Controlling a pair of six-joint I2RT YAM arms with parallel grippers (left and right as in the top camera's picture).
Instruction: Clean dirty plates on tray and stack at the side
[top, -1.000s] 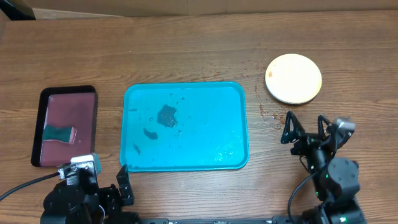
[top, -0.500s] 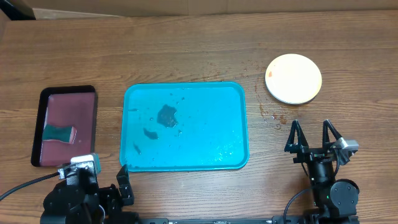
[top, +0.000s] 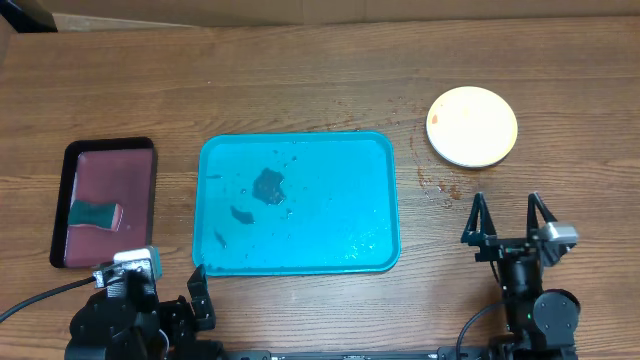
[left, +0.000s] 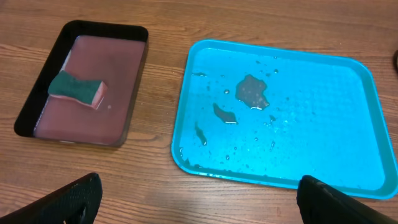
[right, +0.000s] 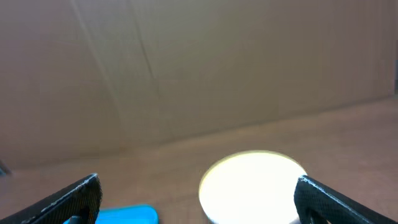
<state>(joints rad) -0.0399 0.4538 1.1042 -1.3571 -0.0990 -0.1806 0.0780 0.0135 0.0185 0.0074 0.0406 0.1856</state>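
The teal-blue tray (top: 380, 200) lies mid-table with only dark wet smears and drops on it, no plates; it also shows in the left wrist view (left: 348, 124) and as a corner in the right wrist view (right: 127, 215). A pale yellow-green plate (top: 472, 126) sits on the table at the back right, seen over-bright in the right wrist view (right: 252, 185); whether other plates lie under it I cannot tell. My right gripper (top: 510, 222) is open and empty, in front of the plate. My left gripper (left: 199, 199) is open and empty, in front of the tray's near left corner.
A black-rimmed maroon tray (top: 140, 190) at the left holds a green sponge (top: 96, 214), also in the left wrist view (left: 78, 87). Small dark spots (top: 440, 188) mark the wood between the teal tray and the plate. A cardboard wall (right: 186, 62) stands behind the table.
The right arm has drawn back toward the front edge and straightened; its open gripper now points at the plate from farther away. The left arm, tray and plate have not moved.
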